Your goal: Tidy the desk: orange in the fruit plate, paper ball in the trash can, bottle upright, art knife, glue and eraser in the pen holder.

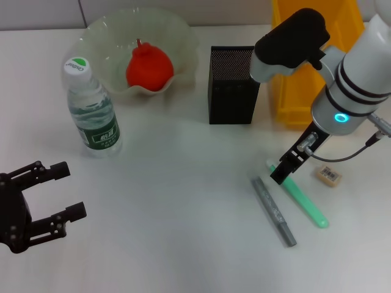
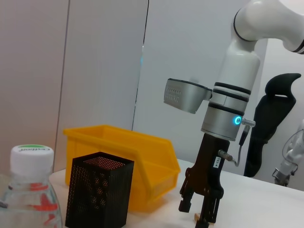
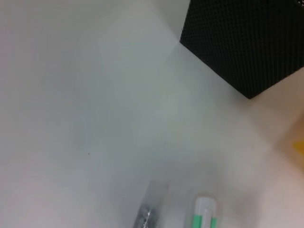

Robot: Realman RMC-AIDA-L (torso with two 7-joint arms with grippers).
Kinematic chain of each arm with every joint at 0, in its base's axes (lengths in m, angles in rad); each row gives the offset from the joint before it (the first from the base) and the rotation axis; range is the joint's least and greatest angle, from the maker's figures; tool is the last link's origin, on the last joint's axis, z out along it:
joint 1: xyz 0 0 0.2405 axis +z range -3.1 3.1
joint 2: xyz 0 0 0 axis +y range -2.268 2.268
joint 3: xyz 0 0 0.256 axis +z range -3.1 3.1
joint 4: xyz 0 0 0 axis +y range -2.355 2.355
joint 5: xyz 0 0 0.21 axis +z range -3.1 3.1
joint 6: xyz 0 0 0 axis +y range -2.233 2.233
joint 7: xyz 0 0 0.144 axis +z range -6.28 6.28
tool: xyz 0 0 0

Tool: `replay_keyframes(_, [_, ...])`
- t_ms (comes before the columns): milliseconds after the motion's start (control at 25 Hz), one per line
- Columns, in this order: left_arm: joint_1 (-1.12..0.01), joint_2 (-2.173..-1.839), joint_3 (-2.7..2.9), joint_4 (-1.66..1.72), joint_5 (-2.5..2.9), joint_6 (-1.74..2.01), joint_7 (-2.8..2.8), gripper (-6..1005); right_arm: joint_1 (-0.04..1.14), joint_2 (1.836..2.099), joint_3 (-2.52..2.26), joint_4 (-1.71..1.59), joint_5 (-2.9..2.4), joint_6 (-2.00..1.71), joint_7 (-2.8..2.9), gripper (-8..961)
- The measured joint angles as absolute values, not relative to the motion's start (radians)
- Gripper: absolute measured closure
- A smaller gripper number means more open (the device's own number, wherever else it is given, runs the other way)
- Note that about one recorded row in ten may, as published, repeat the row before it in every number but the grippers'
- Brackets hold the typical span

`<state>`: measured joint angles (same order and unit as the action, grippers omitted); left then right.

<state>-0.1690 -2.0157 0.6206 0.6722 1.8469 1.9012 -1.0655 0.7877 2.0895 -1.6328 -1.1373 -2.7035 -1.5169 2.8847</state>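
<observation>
The orange lies in the pale-green fruit plate at the back left. In front of it the bottle stands upright, also seen as bottle. The black mesh pen holder stands mid-table, with the yellow trash can just right of it. My right gripper hangs open, fingers pointing down, right over the far end of the mint-green glue. The grey art knife lies just left of the glue, and the eraser lies to the right. My left gripper rests open at the front left. The paper ball is out of view.
The left wrist view shows the pen holder, the trash can behind it and the right gripper low over the table. The right wrist view shows the pen holder, the art knife and the glue.
</observation>
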Motion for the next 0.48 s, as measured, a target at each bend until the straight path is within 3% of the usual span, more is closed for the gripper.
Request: replay_keyframes(480, [-0.169, -2.016, 0.618, 0.672, 1.847, 1.900, -1.070, 227, 0.801, 2.091, -1.694, -1.106, -2.687, -1.471, 2.897, 124])
